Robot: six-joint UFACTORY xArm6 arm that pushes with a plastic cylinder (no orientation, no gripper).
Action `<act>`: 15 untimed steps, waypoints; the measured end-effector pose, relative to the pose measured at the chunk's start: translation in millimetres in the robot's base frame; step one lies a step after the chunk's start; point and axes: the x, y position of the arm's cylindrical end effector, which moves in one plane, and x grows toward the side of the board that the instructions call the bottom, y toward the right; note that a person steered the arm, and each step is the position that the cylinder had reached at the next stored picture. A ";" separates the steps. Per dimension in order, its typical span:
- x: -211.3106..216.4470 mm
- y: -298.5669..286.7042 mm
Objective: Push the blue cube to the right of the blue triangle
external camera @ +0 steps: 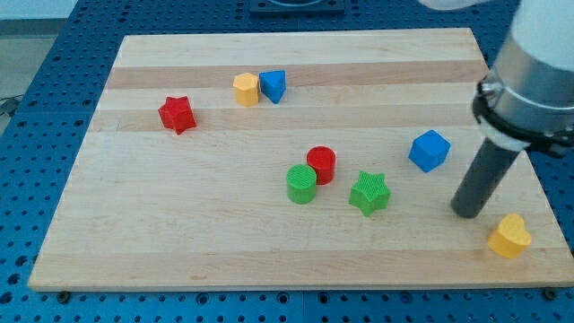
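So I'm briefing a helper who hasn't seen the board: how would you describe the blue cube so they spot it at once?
Start from the wooden board and go to its right half, about mid-height. The blue cube sits there alone, up and to the left of my tip, apart from it. The only other blue piece, the blue triangle, is near the view's top, touching a yellow block.
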 end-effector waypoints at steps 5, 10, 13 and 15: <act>-117.6 -61.7; -66.9 -51.6; -120.1 -99.8; -165.2 -132.8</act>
